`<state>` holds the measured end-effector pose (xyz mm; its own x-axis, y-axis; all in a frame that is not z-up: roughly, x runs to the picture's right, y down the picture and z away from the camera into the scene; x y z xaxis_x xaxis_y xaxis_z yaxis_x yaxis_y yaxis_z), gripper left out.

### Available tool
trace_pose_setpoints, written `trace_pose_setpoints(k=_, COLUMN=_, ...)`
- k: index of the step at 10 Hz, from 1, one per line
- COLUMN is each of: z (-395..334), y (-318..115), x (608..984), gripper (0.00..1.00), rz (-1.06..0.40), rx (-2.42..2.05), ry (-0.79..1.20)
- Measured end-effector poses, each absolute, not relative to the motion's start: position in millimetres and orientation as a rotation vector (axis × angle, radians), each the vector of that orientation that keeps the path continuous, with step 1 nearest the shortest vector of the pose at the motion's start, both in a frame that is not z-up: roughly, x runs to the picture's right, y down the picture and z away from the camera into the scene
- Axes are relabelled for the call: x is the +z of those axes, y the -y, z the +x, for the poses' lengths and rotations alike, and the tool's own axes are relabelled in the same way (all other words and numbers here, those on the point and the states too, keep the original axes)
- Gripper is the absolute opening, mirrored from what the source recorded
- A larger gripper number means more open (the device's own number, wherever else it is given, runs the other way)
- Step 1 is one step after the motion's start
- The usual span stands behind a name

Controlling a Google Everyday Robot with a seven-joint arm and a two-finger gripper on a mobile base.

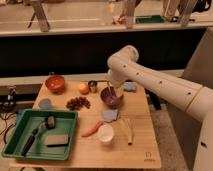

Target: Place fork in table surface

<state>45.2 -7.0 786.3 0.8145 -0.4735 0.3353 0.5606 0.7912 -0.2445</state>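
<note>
we are positioning the gripper (112, 87) just above the round purple bowl (113, 99), where the thin tan-handled fork (108, 93) is leaning; its grip state we cannot tell. we are recommending a vertical lift, then lowering it flat onto the light wooden table surface (141, 113) beside the bowl.

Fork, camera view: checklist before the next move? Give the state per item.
1. Position of the gripper: low over the round purple bowl at the back of the table. Ok.
2. Finding the thin pale-handled fork: it seems to lean up out of that bowl, under the gripper. Ok.
3. Fork held: cannot tell.
4. Drop spot on the light wooden tabletop: bare wood front right, near the small dark logo. Ok.
5. Room around the bowl: the small metal cup and blue pad sit close. Not ok.
6. Other item: the yellowish banana lies apart, beside the white cup. Ok.
</note>
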Motion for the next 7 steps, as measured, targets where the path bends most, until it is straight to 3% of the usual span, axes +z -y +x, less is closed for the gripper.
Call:
trace_pose_setpoints(k=1, z=44, y=-2, x=781, gripper=0.62, rz=-0.345, rx=-0.567, ry=0.276)
trace_pose_setpoints(k=2, z=47, y=-6, x=779, gripper=0.64, rz=-0.339, rx=-0.565, ry=0.275)
trace_pose_setpoints(k=4, z=54, y=-5, x=785, gripper=0.78, rz=-0.315, rx=-0.582, ry=0.285)
trace_pose_setpoints(k=7, z=58, y=16, x=817, gripper=0.8, rz=-0.276, rx=-0.683, ry=0.317)
